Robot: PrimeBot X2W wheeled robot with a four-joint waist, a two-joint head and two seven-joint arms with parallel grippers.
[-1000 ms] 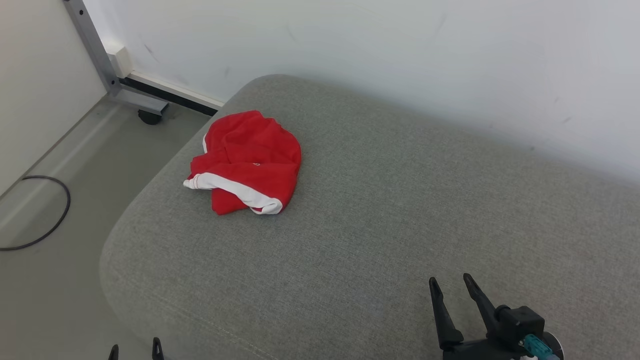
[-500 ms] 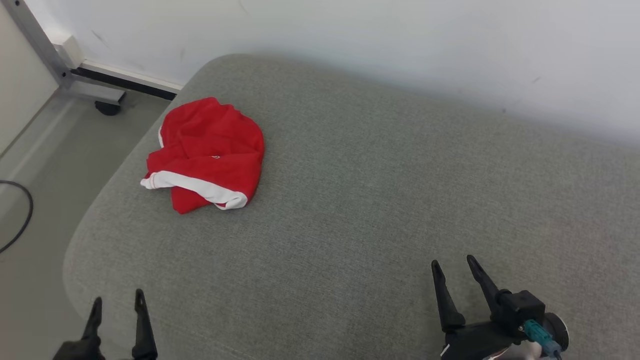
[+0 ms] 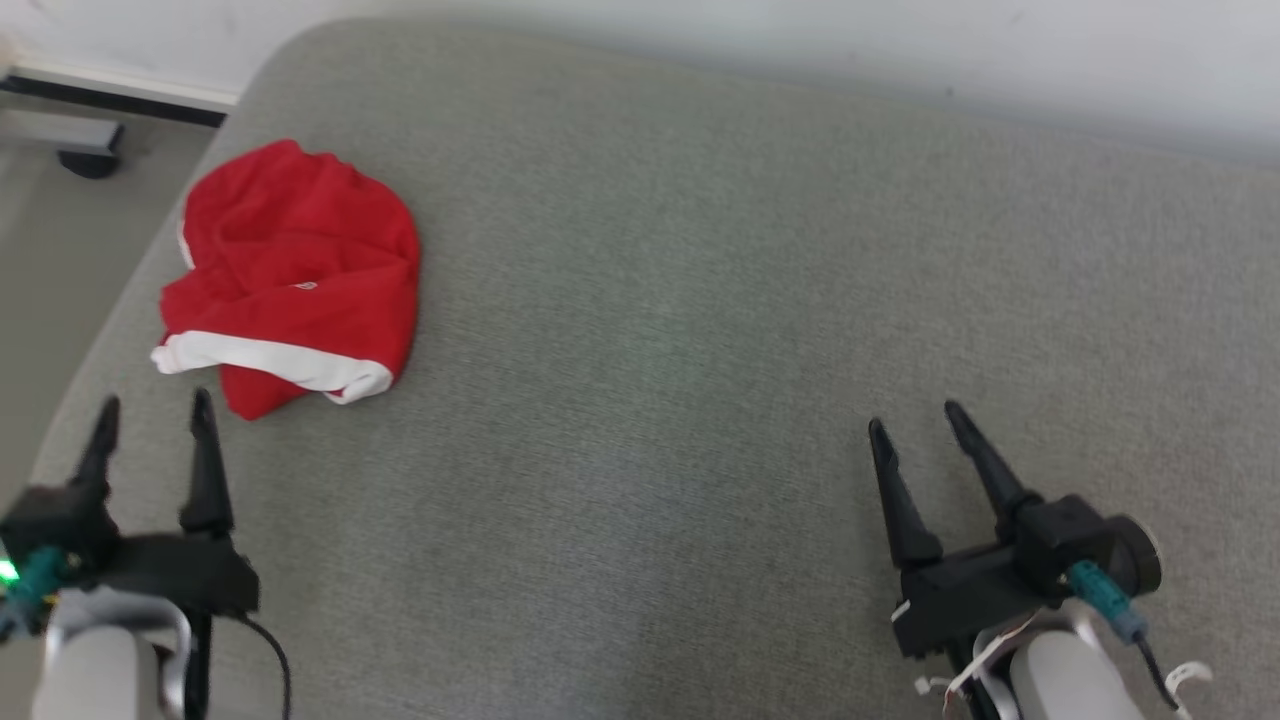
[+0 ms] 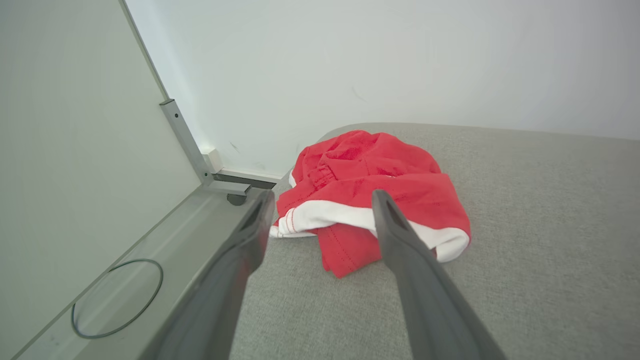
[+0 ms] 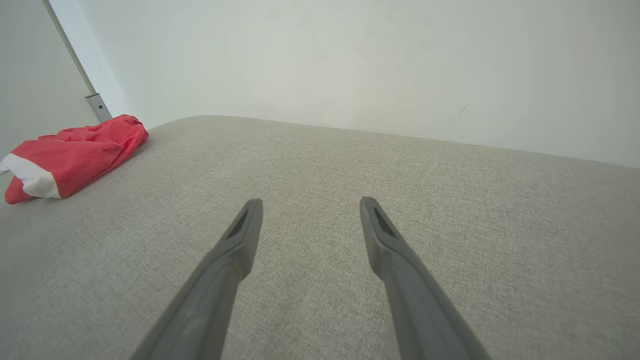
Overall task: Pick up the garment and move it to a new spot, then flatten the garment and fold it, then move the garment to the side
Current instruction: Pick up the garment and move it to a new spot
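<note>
**Both grippers spread, garment lying free**

The left gripper (image 3: 152,400) hangs with its fingers apart and empty, near the crumpled red garment (image 3: 300,270). The right gripper (image 3: 914,415), equally spread, is well apart from it. The garment lies by the grey cushion's (image 3: 700,300) far-left corner.

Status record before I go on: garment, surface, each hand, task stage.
garment: red with white trim, crumpled in a heap, not gripped
cushion: grey fabric; garment lies near its far left corner
left hand: open, empty, just short of the garment, pointing toward it
right hand: open, empty, over bare cushion, well away from the garment
stage: pickup not yet done
</note>
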